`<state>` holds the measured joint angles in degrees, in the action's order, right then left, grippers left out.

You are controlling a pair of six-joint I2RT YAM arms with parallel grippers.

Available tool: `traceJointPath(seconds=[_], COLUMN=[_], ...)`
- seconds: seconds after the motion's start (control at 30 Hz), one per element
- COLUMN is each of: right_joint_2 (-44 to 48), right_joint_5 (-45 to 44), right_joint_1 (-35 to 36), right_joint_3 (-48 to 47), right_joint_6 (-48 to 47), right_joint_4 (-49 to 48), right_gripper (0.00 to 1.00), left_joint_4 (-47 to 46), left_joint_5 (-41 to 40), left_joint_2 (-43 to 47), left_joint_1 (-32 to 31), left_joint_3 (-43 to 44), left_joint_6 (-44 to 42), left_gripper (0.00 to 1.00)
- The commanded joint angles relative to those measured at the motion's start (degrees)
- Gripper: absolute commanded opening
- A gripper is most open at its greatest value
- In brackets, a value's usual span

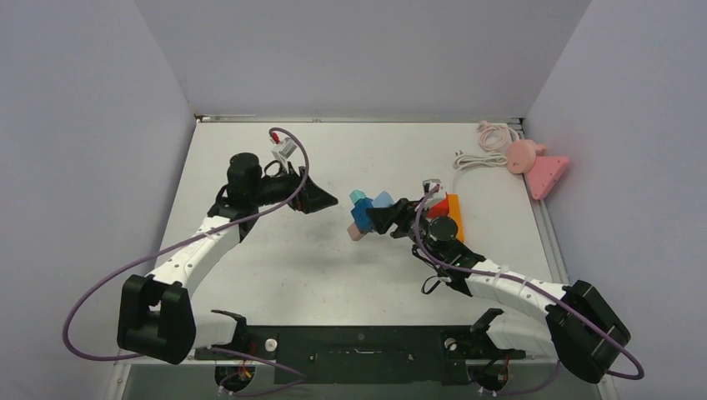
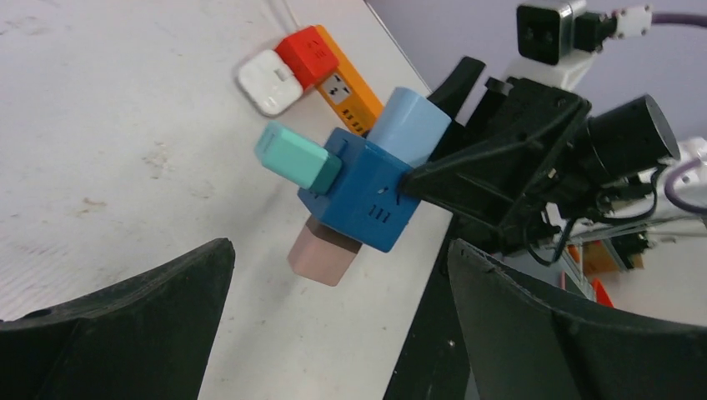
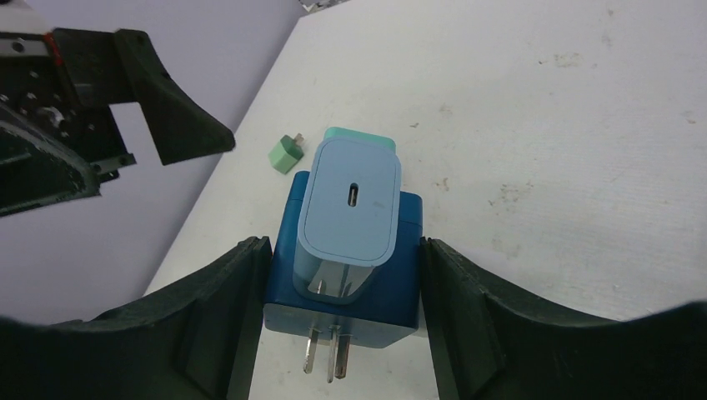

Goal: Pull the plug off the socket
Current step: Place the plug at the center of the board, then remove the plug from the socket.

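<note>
The left gripper stood wide open with nothing in it, facing the blue cube socket, which the right gripper held clamped by its sides over mid-table. The risk looked plain: a teal plug, a pale blue charger and a pink plug all crowded the cube. A sloppy close could catch a corner, and a crooked tug could twist the socket loose. The teal plug pointed at the left jaws from their right, well apart.

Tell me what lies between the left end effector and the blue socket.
Only open space lies between the left end effector and the socket. A small green plug lies on the table farther off; the right wrist view shows it, the top view does not.
</note>
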<state>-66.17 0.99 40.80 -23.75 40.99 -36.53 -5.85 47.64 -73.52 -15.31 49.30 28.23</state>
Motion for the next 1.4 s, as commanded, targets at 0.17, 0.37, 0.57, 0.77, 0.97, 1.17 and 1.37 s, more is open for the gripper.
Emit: traceJointPath(seconds=[0.17, 0.37, 0.57, 0.77, 0.97, 1.17, 1.37], right_joint_2=[5.63, 5.87, 6.66, 5.71, 4.17, 4.02, 4.03], right_joint_5=[-0.03, 1.49, 3.85, 5.37, 7.29, 8.31, 8.57], right_joint_1=[-0.45, -0.45, -0.32, 0.41, 1.25, 1.48, 1.7], right_joint_3=[-4.91, -4.55, -4.8, -5.01, -5.7, -6.09, -6.21], right_joint_6=[4.91, 7.37, 8.83, 9.31, 8.74, 8.1, 7.86], right_joint_4=[-15.4, -20.31, -21.4, -22.77, -23.8, -23.78, -23.69], right_gripper=[0.05, 0.05, 0.05, 0.05, 0.05, 0.05, 0.05], left_joint_4=[-18.63, -25.43, -29.92, -38.64, -50.56, -59.28, -61.08], left_joint_5=[11.86, 12.86, 12.77, 13.65, 14.64, 14.98, 15.07], left_joint_2=[-2.68, -4.71, -6.54, -8.56, -11.19, -13.07, -13.66], left_joint_1=[-3.45, -5.06, -5.85, -7.55, -8.16, -8.16, -8.16], left_joint_3=[-1.96, -3.26, -3.77, -5.11, -6.5, -7.02, -6.85], left_joint_6=[12.7, 17.69, 20.81, 27.05, 36.64, 42.57, 44.04], left_gripper=[0.97, 0.97, 0.97, 0.97, 0.98, 0.91, 0.71])
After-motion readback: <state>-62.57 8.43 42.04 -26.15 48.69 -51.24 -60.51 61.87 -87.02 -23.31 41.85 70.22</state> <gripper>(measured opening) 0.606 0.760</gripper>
